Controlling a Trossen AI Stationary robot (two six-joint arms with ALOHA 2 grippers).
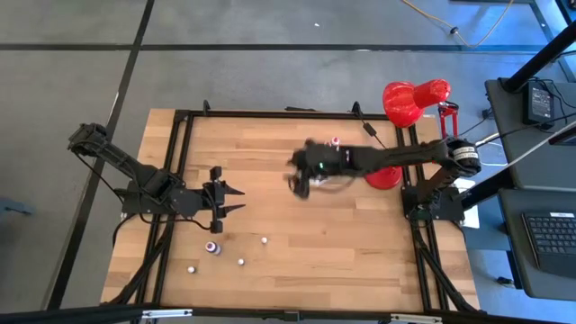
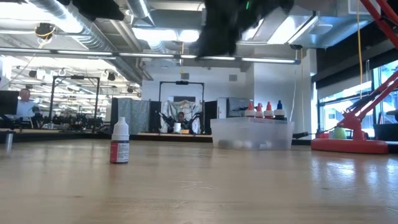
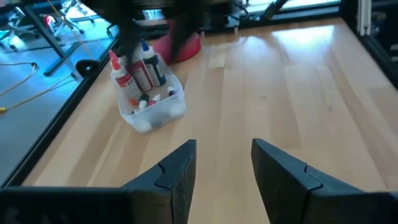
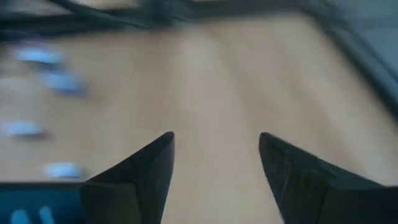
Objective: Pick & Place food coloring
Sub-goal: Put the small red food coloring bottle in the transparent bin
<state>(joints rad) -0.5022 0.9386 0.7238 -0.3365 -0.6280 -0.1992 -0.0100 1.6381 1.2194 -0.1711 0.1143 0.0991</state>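
Observation:
Several tiny food coloring bottles stand upright on the wooden table near its front left: a dark one [image 1: 213, 247] and whitish ones [image 1: 265, 239] [image 1: 241, 262] [image 1: 192, 268]. One shows close in the low view [image 2: 119, 142]. More bottles stand in a clear tub [image 3: 149, 102] [image 2: 252, 132]. My left gripper [image 1: 229, 200] [image 3: 224, 146] is open and empty, well above the table's left part. My right gripper [image 1: 301, 180] [image 4: 214, 140] is open and empty, above the table's middle beside the tub. The loose bottles show as blurred shapes in the right wrist view [image 4: 43, 93].
A red desk lamp [image 1: 409, 99] stands at the far right, its base [image 2: 348, 144] on the table beside the tub. A black frame [image 1: 180, 162] runs along the table's edges. Bare wood lies between the two grippers. People sit in the room beyond the table [image 2: 25, 102].

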